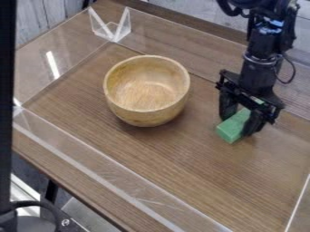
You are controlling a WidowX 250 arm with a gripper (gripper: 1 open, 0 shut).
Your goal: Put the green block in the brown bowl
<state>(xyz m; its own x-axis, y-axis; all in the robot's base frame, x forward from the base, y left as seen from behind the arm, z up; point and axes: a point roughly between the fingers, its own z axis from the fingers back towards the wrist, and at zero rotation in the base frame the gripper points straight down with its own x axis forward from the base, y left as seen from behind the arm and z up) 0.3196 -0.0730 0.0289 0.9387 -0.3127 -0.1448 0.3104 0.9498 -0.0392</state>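
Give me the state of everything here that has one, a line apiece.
Gripper: open, fingers down around the green block
Green block: lying flat on the table, outside the bowl
Brown bowl: upright, no block in it

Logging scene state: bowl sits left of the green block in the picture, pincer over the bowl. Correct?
Not quite: the camera view shows the pincer over the green block. The bowl does sit left of the block.
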